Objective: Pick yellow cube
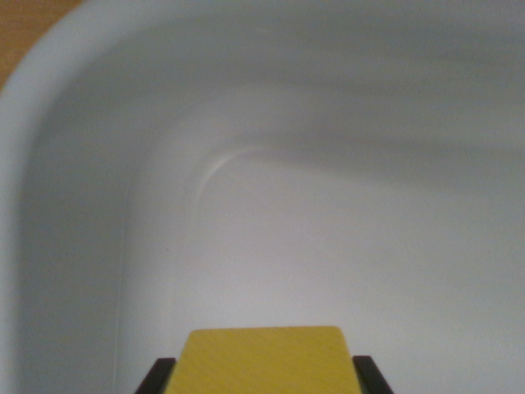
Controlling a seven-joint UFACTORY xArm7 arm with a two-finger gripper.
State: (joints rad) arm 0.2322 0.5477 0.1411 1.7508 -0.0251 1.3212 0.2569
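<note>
Your end effector (264, 386) points down into a white tub (74, 246) — its dark fingers (156, 377) pinching the cube (267, 359) from both sides — bench (29, 29) showing top left.

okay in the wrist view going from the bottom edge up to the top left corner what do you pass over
Yellow cube between the gripper fingers, then the white bin's floor, then its curved wall and rim, then a wooden surface in the top left corner.

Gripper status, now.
Gripper: closed on the yellow cube, a dark finger on each side, over the white tub.
</note>
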